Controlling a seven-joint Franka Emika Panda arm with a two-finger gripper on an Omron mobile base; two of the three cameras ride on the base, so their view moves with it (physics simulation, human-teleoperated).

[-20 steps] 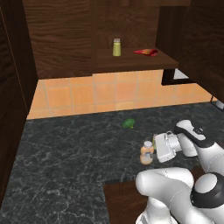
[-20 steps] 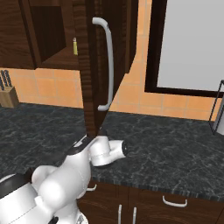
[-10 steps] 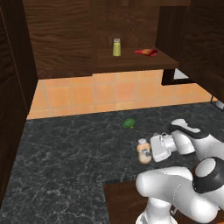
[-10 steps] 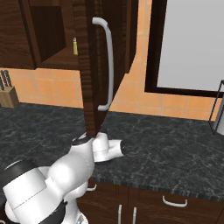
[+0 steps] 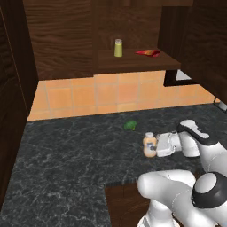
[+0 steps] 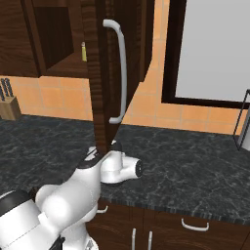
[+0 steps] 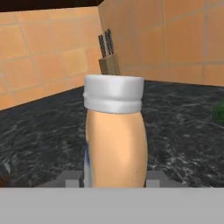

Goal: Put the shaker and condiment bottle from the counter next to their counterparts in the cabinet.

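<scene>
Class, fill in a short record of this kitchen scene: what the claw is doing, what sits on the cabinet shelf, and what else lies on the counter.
claw: shut on the peach-orange bottle with white cap, upright just above the black marble-veined counter
shelf of the dark wood cabinet: small yellow-green shaker with grey cap; red bottle lying flat
counter, other: green leafy lump; wooden knife block
</scene>
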